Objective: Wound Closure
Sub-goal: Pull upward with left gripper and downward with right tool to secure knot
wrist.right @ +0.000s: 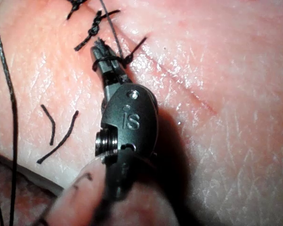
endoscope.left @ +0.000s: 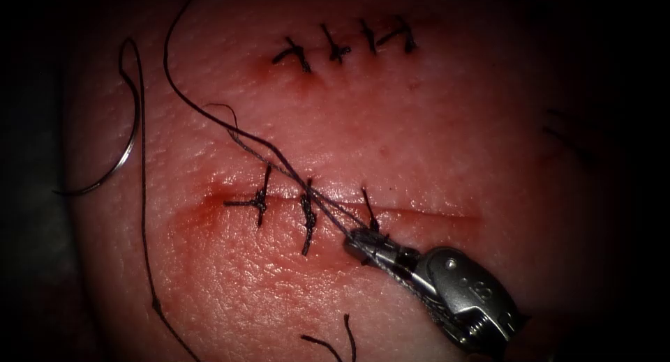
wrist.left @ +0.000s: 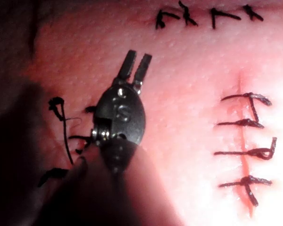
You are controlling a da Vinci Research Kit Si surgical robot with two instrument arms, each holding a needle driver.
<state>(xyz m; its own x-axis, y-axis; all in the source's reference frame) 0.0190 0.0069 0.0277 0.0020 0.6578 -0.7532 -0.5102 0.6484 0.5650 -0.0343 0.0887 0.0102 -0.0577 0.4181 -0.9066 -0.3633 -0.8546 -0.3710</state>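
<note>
Needle free on the tissue, far left of the cut; right tool closed on the thread.

We see the needle [endoscope.left: 118,149] lying loose on the tissue [endoscope.left: 433,139], held by neither tool and not in it. The thread [endoscope.left: 209,118] runs from there across to the cut [endoscope.left: 419,212], where three stitches [endoscope.left: 307,215] sit. The right tool [endoscope.left: 363,242] has its jaws closed on the thread beside the third stitch. The left tool [wrist.left: 136,66] hangs above another part of the tissue, jaws slightly parted, holding nothing. Cut ends of thread [endoscope.left: 335,341] lie nearby.
</note>
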